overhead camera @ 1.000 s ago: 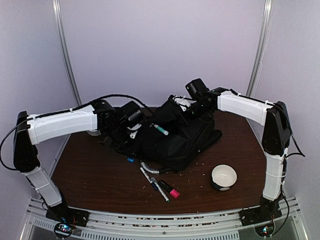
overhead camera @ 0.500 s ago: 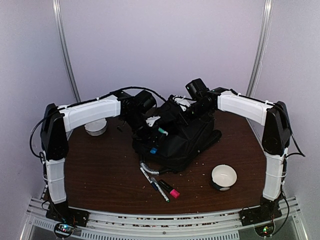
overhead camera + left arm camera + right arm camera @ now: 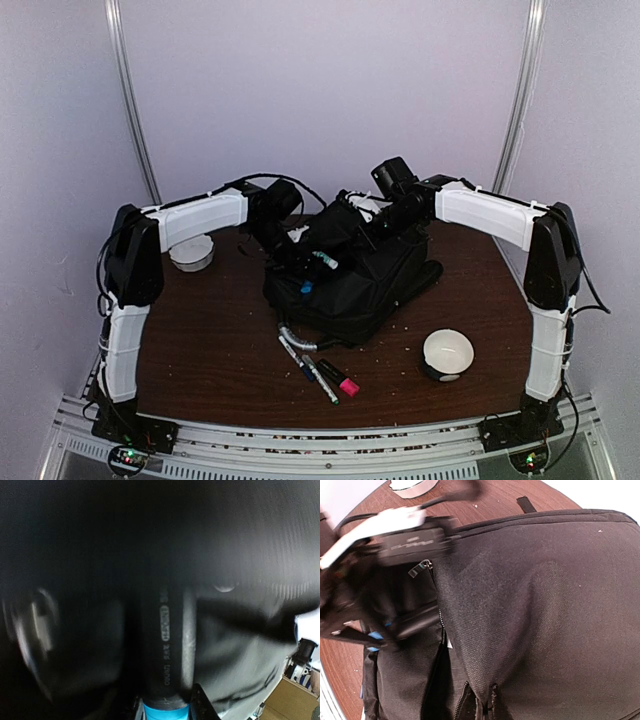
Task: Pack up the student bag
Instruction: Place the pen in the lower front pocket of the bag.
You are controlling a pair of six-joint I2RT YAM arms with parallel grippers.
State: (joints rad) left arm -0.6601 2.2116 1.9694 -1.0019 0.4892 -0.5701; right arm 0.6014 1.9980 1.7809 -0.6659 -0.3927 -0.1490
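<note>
The student bag (image 3: pixel 360 280), a big black backpack, lies mid-table with its zipper slit (image 3: pixel 434 680) gaping. My left gripper (image 3: pixel 298 272) is at that slit, shut on a black marker (image 3: pixel 167 645) with a blue end (image 3: pixel 165 713); the marker points into the dark bag interior. From the right wrist view the same marker (image 3: pixel 412 622) shows beside the zipper. A teal-capped marker (image 3: pixel 324 262) rests on the bag next to it. My right gripper (image 3: pixel 380 228) is shut on a pinch of the bag's top fabric (image 3: pixel 492 700), holding it raised.
A white bowl sits at the back left. A round white dish (image 3: pixel 447 352) stands front right. Two markers (image 3: pixel 308 366) and a pink-capped one (image 3: pixel 341 380) lie in front of the bag by its grey-trimmed handle (image 3: pixel 298 338). Crumbs dot the table.
My left arm has moved further in over the bag, carrying the blue-ended marker to the zipper slit. The right arm has not moved.
</note>
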